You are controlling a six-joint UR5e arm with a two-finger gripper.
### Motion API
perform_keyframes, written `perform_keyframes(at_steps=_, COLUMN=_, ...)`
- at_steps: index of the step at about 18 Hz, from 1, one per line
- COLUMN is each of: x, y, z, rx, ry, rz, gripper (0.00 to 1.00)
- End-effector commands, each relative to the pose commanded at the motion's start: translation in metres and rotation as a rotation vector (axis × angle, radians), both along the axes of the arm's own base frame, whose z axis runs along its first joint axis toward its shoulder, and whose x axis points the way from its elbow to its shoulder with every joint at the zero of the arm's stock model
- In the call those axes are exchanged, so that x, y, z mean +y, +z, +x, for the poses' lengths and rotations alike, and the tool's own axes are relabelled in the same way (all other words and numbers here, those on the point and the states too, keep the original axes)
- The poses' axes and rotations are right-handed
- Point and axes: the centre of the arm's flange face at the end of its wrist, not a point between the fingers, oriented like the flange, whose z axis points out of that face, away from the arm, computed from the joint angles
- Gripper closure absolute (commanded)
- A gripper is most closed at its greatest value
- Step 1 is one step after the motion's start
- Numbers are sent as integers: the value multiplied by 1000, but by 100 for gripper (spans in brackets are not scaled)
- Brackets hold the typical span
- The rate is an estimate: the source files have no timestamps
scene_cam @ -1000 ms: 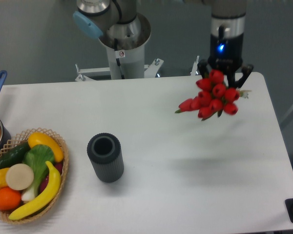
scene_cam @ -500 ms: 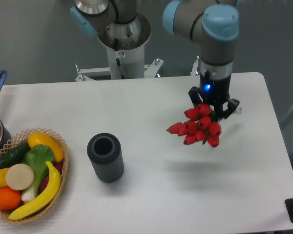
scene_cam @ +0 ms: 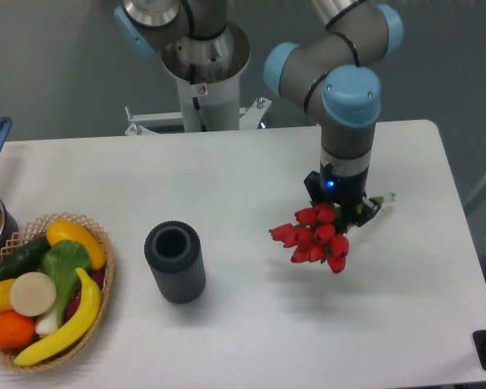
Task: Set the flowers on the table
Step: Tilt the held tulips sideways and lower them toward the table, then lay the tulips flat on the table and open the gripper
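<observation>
Pincer [scene_cam: 338,212] clenched on the flowers [scene_cam: 314,238], gripping the stems just behind the heads. Bunch hangs above the tabletop [scene_cam: 251,170], right of the dark cylinder [scene_cam: 175,262], shadow beneath. Judged light, soft, easily crushed; stems remain the proper hold. Robot base [scene_cam: 204,73] stands beyond.

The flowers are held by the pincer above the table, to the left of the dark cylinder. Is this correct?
Not quite. The fixed camera view shows the flowers to the right of the dark cylinder, not to its left. The rest holds: the pincer has them, above the table.
</observation>
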Motion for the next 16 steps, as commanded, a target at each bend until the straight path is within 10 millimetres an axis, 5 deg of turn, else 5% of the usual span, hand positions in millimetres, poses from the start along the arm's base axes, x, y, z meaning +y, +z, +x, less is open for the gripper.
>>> perform_keyframes(at_steps=16, x=50, y=-60, z=17, rx=-51, ry=-78, rz=-83, gripper=57)
